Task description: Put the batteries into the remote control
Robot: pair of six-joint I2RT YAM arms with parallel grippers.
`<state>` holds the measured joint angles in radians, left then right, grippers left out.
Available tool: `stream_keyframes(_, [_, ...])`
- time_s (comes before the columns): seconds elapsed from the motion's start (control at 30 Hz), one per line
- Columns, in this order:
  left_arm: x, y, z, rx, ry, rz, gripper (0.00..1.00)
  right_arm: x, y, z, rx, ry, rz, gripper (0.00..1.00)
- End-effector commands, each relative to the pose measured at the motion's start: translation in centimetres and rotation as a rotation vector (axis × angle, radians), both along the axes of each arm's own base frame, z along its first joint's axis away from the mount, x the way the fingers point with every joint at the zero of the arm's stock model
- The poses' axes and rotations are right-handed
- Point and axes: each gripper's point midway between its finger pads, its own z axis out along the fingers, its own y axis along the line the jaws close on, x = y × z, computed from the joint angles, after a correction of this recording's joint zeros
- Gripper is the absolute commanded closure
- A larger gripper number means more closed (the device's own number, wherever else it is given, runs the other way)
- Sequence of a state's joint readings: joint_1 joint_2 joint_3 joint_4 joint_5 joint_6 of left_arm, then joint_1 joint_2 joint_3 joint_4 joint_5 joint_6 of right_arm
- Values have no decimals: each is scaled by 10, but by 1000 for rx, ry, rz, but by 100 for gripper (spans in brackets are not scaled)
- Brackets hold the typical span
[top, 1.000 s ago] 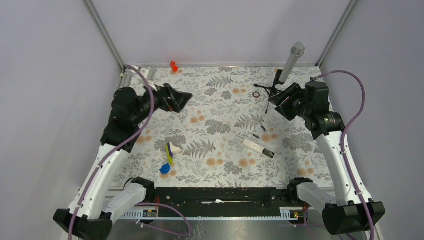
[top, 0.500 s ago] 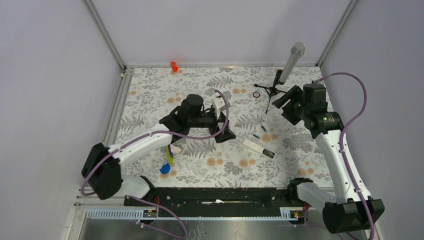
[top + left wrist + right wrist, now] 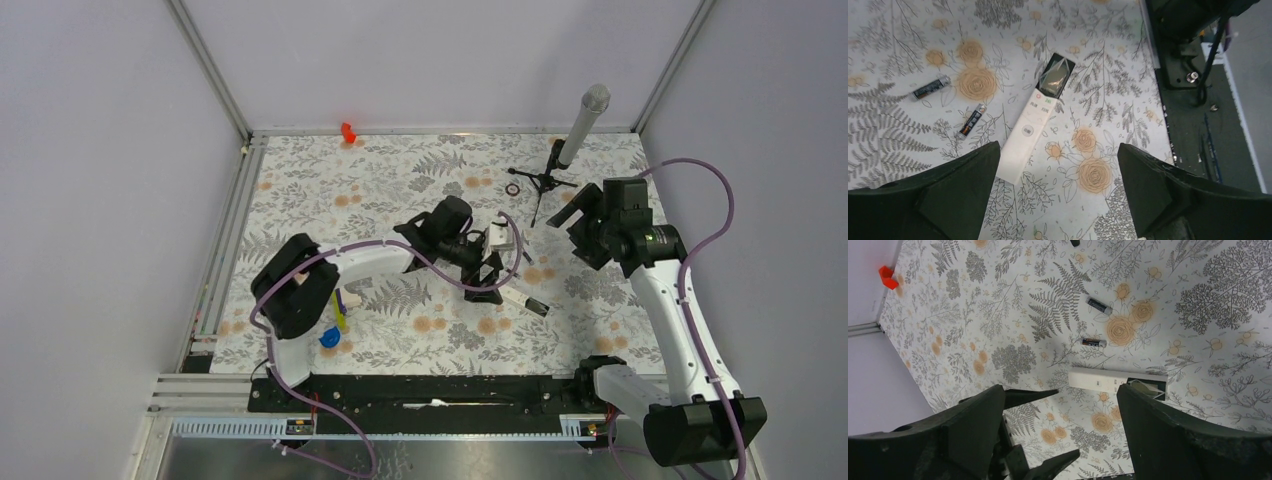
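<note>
The remote control (image 3: 1035, 120) is a slim white bar lying flat on the floral mat, its dark open end (image 3: 1057, 75) away from my left gripper. Two batteries (image 3: 930, 87) (image 3: 972, 123) lie loose on the mat beside it, apart from each other. My left gripper (image 3: 1058, 152) hovers open over the remote's white end, nothing between its fingers. From above, the left gripper (image 3: 488, 280) sits just left of the remote control (image 3: 525, 300). My right gripper (image 3: 578, 235) is open and raised further right. Its wrist view shows the remote control (image 3: 1108, 380) and both batteries (image 3: 1099, 305) (image 3: 1093, 342) below.
A microphone on a small black tripod (image 3: 580, 125) stands at the back right, with a small black ring (image 3: 513, 188) near it. A red piece (image 3: 348, 131) lies at the back edge. A yellow-white-blue toy cluster (image 3: 338, 315) lies front left.
My left arm has swung from the far left across the mat to the remote at the centre. My right gripper has opened wider and moved slightly toward the front.
</note>
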<state>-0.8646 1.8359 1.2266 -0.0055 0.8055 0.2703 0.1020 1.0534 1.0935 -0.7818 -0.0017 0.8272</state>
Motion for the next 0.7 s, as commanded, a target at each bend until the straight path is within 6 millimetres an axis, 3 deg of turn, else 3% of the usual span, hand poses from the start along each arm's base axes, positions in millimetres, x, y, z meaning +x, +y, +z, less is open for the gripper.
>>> stream_keyframes(0.0, [8,-18,-1,-62,-73,-56,1,-13,2,-6,79,43,-66,10])
stream_keyframes(0.23, [36,-32,-42,31,-113,17,5,-13,2,-15,151,71,-127,14])
stream_keyframes(0.67, [20,-40,-66,-23,-87,-15,4,-26,9,-11,232,56,-137,15])
